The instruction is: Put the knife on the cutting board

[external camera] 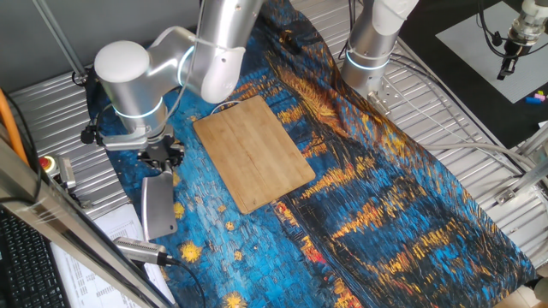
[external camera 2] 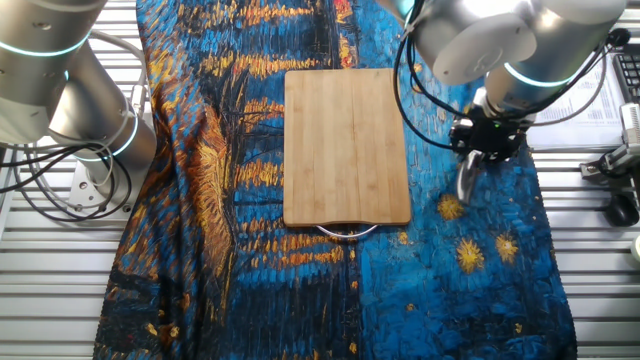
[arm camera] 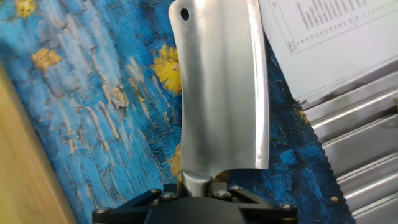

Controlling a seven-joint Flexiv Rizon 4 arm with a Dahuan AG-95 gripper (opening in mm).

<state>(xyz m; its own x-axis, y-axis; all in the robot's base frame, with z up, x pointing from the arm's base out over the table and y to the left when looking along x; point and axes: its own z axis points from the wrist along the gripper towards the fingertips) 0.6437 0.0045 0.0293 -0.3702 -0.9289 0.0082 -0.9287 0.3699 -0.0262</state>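
Note:
The knife point(external camera: 158, 205), a grey cleaver, hangs from my gripper point(external camera: 162, 162) over the blue painted cloth, left of the cutting board point(external camera: 253, 154). The jaws are shut on its short handle. In the hand view the broad blade point(arm camera: 221, 87) points away from the gripper point(arm camera: 199, 185), and the board's edge point(arm camera: 18, 168) shows at the far left. In the other fixed view the knife point(external camera 2: 467, 182) shows edge-on below the gripper point(external camera 2: 487, 145), right of the board point(external camera 2: 347, 145), whose wire loop is at its near end. The board is bare.
A silver camera with a black cable is mounted on a post by the cloth's left edge. Printed paper sheets point(arm camera: 329, 37) lie beside the blade. A second robot arm's base point(external camera: 372, 51) stands at the far edge of the cloth. Ribbed metal tabletop point(arm camera: 367, 124) borders the cloth.

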